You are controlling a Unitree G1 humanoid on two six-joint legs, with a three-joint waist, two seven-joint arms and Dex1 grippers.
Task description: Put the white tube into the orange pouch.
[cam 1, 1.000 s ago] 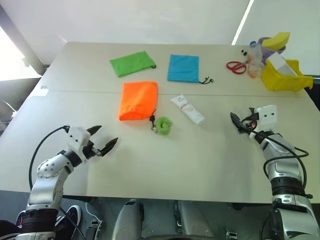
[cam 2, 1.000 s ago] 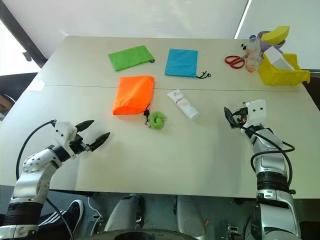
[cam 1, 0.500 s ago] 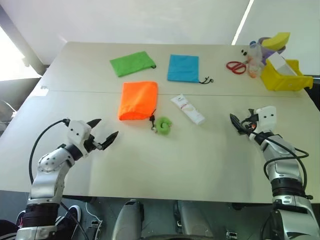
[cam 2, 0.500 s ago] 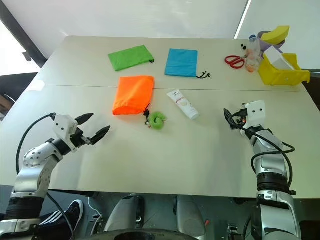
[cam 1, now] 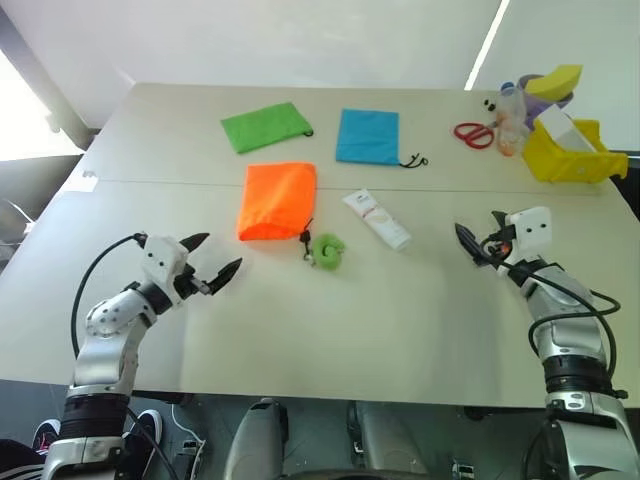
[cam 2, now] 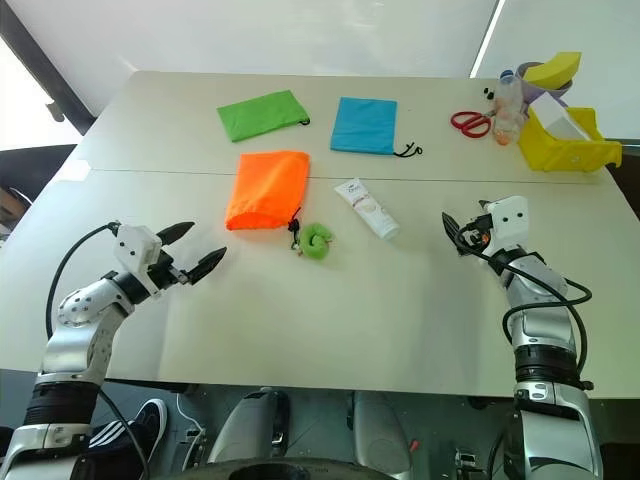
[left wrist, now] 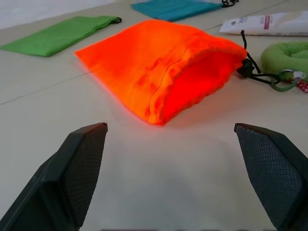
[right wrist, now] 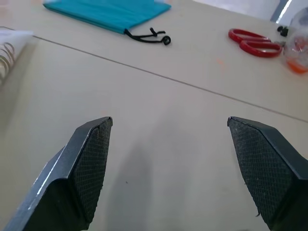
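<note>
A: Starting at the lower left of the head view, we see the left gripper (cam 1: 212, 270), its two black fingers spread wide with nothing between them, hovering over the pale beige table (cam 1: 400, 310) and pointing toward the middle.

B: From its wrist camera we look straight at the bright orange rectangular fabric drawstring pouch (left wrist: 163, 72), lying flat ahead of the spread fingers and apart from them.

A: In the head view the orange pouch (cam 1: 276, 200) sits left of centre. Its dark cord runs from the lower right corner to a green fuzzy ball (cam 1: 327, 249) resting just beside it.

B: Above it, in the upper left of the frame, we find a flat green fabric pouch (cam 1: 265, 126), and to its right a flat blue fabric pouch (cam 1: 368, 136) with a dark cord at its corner.

A: Just right of centre lies the small flat white squeeze tube (cam 1: 376, 218), angled on the bare table, near the green ball and the orange pouch but touching neither.

B: Further right, in the upper part of the frame, we see red-handled scissors (cam 1: 472, 133), then a yellow plastic bin (cam 1: 570, 160) at the far edge.

A: At the right, the right gripper (cam 1: 468, 243) hangs above the table well apart from the tube. Its wrist camera shows both black fingers (right wrist: 91, 159) set wide apart, empty, with bare tabletop between them.
</note>
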